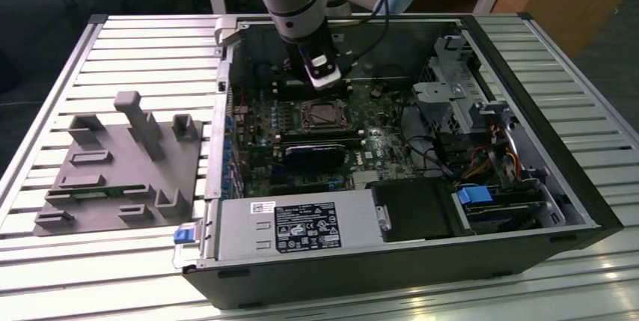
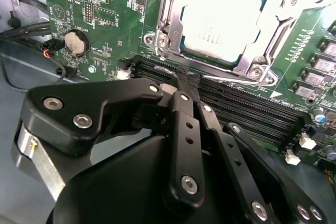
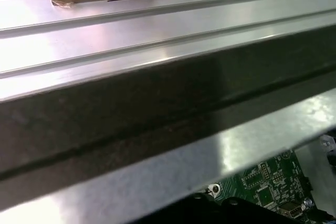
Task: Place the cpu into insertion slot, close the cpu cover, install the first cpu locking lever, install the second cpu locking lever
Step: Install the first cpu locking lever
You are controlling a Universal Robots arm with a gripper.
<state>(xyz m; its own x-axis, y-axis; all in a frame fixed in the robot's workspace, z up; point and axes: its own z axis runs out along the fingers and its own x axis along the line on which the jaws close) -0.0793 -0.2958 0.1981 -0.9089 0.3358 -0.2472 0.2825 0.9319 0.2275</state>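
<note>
The cpu (image 2: 220, 19) sits in the insertion slot (image 1: 322, 115) under the cpu cover (image 2: 169, 27); our hand (image 2: 186, 80), closed, meets the locking lever (image 2: 164, 70) beside that slot; stiff, springy wire, we judge; grip near its end.

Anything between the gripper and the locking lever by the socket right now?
Nothing visible. In the second wrist view the gripper is closed on the thin lever beside the shut cover, above the memory slots. The chip sits under that cover.
</note>
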